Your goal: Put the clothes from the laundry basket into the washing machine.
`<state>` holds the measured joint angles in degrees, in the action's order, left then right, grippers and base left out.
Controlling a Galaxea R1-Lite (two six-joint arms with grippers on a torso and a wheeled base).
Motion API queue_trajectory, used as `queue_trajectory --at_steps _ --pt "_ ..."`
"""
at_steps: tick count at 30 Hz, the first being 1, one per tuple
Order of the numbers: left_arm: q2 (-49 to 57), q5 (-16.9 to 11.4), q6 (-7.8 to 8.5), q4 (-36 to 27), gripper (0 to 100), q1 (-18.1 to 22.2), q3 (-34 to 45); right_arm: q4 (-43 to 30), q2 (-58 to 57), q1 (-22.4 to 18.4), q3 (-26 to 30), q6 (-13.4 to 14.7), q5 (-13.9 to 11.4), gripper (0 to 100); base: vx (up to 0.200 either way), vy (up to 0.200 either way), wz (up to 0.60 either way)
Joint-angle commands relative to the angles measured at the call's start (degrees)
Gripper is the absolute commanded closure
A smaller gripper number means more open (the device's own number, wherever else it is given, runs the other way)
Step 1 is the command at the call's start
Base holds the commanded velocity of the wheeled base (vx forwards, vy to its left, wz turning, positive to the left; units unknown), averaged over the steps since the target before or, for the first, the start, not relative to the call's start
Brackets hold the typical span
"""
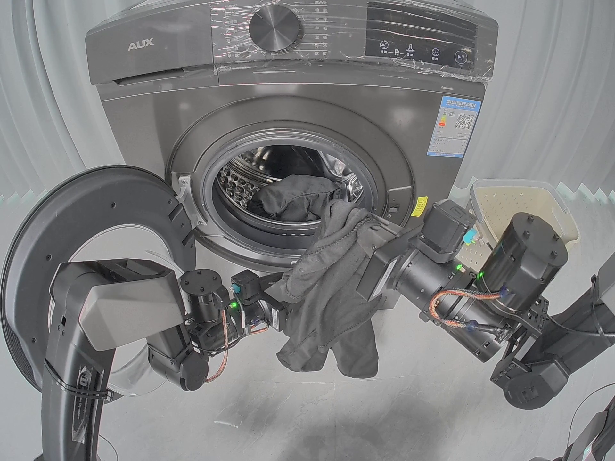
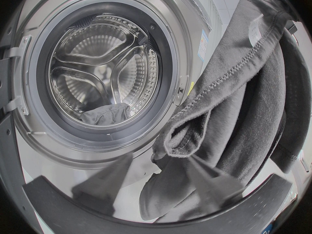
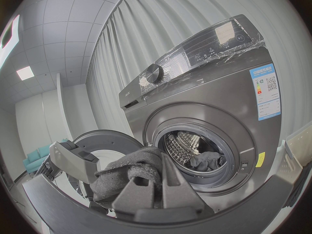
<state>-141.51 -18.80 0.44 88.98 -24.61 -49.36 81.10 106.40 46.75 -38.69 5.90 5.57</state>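
The dark grey garment (image 1: 327, 289) is pinched at its top edge by the right gripper (image 3: 159, 179), whose fingers are pressed together on a bunched fold. From those fingers the cloth hangs in a long drape, its hem dangling well below them. Just beyond the fingertips the open drum (image 1: 240, 184) of the washing machine (image 1: 288, 97) is seen, and the held fold is still out in front of the machine, short of the mouth.

The left gripper (image 2: 159, 166) is spread wide, nothing clamped. The drape hangs just in front of one of its fingers (image 2: 211, 182), and whether cloth and finger touch cannot be told. The door (image 1: 38, 238) is swung fully out, to the outer side of those spread fingers.

One dark garment (image 1: 295, 196) is already lodged in the drum, well past both sets of fingertips, so at least one load is judged done. The piece in hand is still outside: it has yet to be pushed through and let go.

Behind the right fingers the laundry basket (image 1: 519, 203) shows dark cloth where it can be seen. Part of it is hidden by the arm, so how many clothes wait there cannot be told.
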Motion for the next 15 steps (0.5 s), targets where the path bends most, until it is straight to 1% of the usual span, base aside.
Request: queue_trajectory --at_steps 1,10,15 --pt "-0.1 0.0 0.0 0.1 0 -0.1 -0.1 0.0 0.0 0.1 -0.1 0.0 0.0 100 0.0 0.0 0.0" --pt "-1.0 0.1 0.18 0.1 0 -0.9 -3.8 0.0 0.2 0.7 0.0 0.0 -0.3 100 0.0 0.0 0.0" --pt "-1.3 -0.1 0.18 0.1 0 -1.8 -4.4 0.0 0.5 1.1 0.0 0.1 -0.3 100 0.0 0.0 0.0"
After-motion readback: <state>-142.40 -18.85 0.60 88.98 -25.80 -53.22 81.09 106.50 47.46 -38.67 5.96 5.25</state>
